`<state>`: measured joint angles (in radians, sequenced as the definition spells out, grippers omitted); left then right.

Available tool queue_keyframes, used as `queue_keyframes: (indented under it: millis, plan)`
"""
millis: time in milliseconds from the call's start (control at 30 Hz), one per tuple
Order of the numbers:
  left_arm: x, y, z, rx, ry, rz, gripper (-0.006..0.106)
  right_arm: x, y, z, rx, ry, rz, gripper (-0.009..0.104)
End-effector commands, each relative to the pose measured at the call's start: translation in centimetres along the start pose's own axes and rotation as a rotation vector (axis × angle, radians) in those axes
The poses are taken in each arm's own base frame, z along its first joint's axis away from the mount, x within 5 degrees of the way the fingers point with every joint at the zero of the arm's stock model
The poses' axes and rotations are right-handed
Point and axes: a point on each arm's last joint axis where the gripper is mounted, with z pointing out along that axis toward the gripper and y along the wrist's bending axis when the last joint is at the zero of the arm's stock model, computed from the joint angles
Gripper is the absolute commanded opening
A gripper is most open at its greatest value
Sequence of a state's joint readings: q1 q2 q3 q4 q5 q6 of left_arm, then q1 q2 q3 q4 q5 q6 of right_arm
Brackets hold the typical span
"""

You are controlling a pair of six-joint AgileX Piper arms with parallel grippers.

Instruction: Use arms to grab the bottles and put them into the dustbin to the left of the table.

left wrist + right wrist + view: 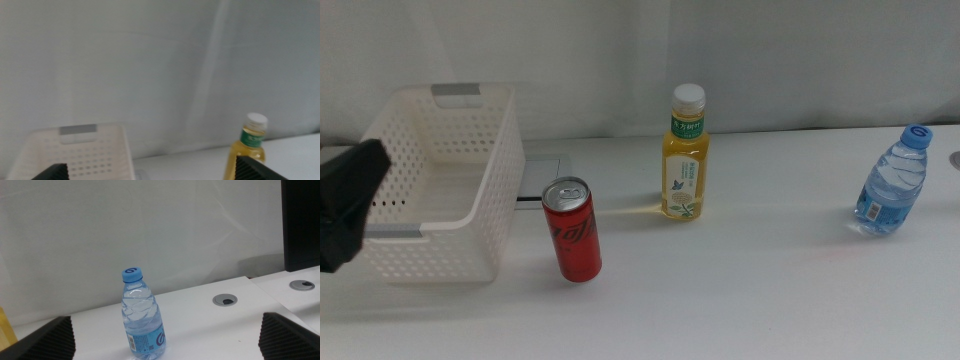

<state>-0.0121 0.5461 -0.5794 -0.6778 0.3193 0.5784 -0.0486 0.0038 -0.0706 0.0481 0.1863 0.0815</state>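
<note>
A white perforated dustbin (450, 170) stands at the table's left. A slim red soda can (572, 232) stands just right of it. The yellow-drink bottle (686, 155) with a white cap stands mid-table. The small water bottle (893, 183) with a blue cap stands far right. My left gripper (355, 190) hangs at the left edge in front of the dustbin; in its wrist view (152, 172) the jaws are wide apart and empty, facing the dustbin (80, 150) and the yellow bottle (247, 150). My right gripper (167, 347) is open and empty, facing the water bottle (142, 320); it is out of the middle view.
A flat grey-white plate (545, 178) lies behind the can. The white table (750, 300) has two round cable holes (225, 300) at its far right. A black screen (300, 225) stands beyond them. A white curtain hangs behind the table.
</note>
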Motion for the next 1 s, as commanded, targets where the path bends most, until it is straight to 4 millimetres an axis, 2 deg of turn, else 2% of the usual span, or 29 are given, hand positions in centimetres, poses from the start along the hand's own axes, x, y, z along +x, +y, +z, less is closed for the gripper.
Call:
queue_keyframes:
  millis: [0,300,633,833,967]
  plan:
    - [-0.1,-0.4,0.8,0.052,0.004,0.016,0.086,0.0,-0.1,-0.3,0.007,-0.031,-0.007,0.103]
    - [0.1,-0.2,2.5,0.076,0.023,0.003,0.086,0.0,-0.1,-0.3,0.007,-0.033,-0.007,0.103]
    - [0.0,-0.2,2.6,0.077,0.011,-0.033,0.086,0.0,-0.1,-0.3,0.007,-0.033,-0.007,0.103]
    - [2.5,-0.8,3.2,0.1,0.066,-0.05,0.086,0.0,-0.1,-0.3,0.007,-0.031,-0.007,0.103]
    - [3.1,-1.6,4.0,0.112,0.078,-0.07,0.086,0.0,-0.1,-0.3,0.007,-0.031,-0.007,0.103]
